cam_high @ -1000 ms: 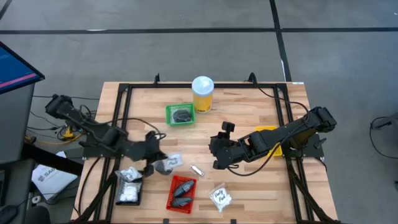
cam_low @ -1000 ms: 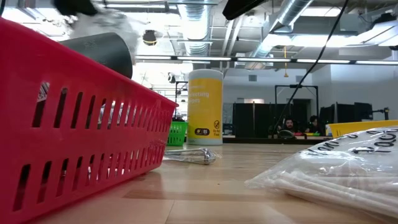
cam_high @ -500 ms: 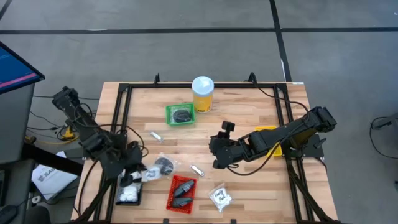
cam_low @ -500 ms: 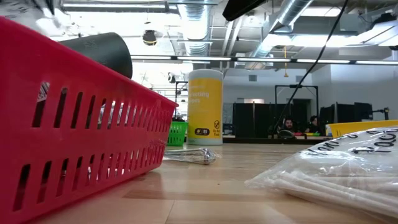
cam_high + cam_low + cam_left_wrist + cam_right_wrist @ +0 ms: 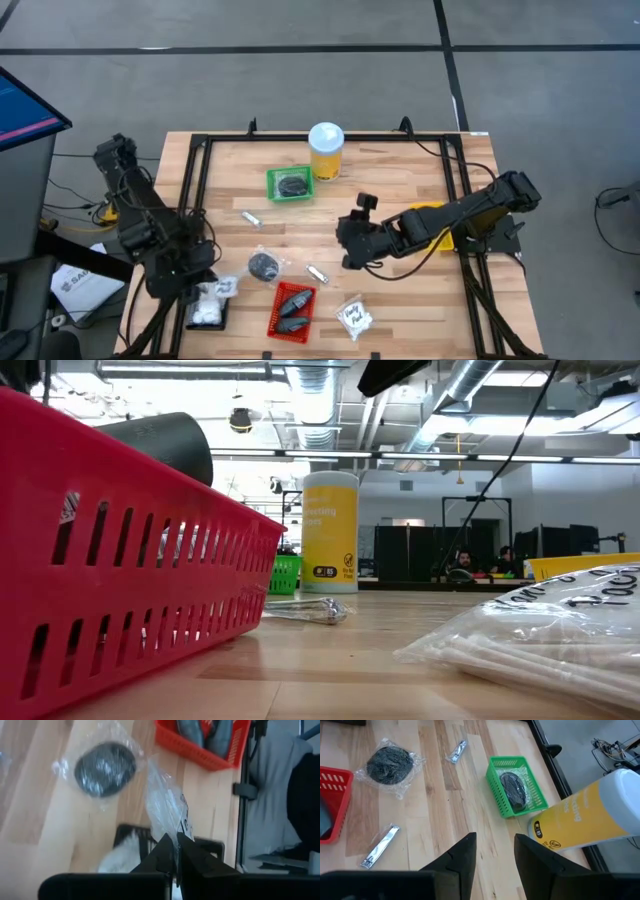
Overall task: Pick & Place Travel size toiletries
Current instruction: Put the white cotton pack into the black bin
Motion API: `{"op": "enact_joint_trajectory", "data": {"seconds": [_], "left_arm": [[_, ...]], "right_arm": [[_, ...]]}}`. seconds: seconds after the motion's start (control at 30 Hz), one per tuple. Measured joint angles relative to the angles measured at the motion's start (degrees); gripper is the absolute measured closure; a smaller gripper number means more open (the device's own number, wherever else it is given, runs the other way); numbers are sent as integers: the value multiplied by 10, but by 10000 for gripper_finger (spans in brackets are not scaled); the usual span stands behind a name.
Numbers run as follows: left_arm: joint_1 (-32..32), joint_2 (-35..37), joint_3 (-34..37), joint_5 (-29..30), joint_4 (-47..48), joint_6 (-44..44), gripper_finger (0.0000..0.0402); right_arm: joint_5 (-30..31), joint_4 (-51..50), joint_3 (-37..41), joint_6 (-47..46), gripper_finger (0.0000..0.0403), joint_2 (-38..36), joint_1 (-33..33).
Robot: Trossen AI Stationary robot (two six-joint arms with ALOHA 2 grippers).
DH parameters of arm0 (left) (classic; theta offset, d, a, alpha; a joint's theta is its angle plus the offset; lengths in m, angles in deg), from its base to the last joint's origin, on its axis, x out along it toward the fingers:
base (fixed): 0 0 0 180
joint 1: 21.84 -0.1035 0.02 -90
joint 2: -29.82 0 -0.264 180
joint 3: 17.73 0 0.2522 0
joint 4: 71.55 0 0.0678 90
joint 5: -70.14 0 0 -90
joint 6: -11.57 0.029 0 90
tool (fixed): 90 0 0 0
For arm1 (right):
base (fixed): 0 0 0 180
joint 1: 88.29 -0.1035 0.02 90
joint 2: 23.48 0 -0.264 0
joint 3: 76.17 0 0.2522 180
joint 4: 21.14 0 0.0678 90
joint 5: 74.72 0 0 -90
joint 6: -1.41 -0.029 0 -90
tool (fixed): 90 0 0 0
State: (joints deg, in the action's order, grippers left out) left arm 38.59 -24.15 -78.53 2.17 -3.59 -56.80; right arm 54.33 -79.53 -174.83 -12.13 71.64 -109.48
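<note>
The left claw (image 5: 176, 854) is pinched tight on the edge of a clear crinkly sachet (image 5: 167, 810), whose long axis runs straight out from the fingertips, above the black tray (image 5: 205, 312) at the counter's (image 5: 400, 200) near-left corner. The right claw (image 5: 492, 851), half open and empty, hovers mid-counter.

Bare tabletop (image 5: 400, 180) is lying open between the yellow jar (image 5: 326, 150) and the right hand (image 5: 347, 262). Nearer the front edge, the wrapped puck (image 5: 264, 266), silvery tube (image 5: 317, 273), red tray (image 5: 291, 310) and sachet (image 5: 354, 316) are crowding the way, leaving only narrow lanes.
</note>
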Motion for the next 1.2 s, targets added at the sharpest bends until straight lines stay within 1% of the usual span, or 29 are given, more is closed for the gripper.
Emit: {"op": "enact_joint_trajectory", "data": {"seconds": [0.1, 0.23, 0.4, 0.53, 0.77, 1.2], "left_arm": [[27, 0, 0, -16, 18, -44, 401], [62, 1, 0, -20, 37, -109, 401], [93, 1, 0, -20, 51, -157, 401], [105, 0, 0, -17, 57, -164, 401], [106, -5, 0, -4, 74, -164, 400], [106, -59, 0, 1, 69, -164, 394]], "right_arm": [[0, -1, 0, 0, 280, 0, 4], [0, -1, 0, 0, 280, 0, 7], [0, 0, 0, 0, 280, 0, 9], [0, 0, 0, 0, 280, 0, 9], [0, 0, 0, 0, 280, 0, 9], [0, 0, 0, 0, 280, 0, 9]]}}
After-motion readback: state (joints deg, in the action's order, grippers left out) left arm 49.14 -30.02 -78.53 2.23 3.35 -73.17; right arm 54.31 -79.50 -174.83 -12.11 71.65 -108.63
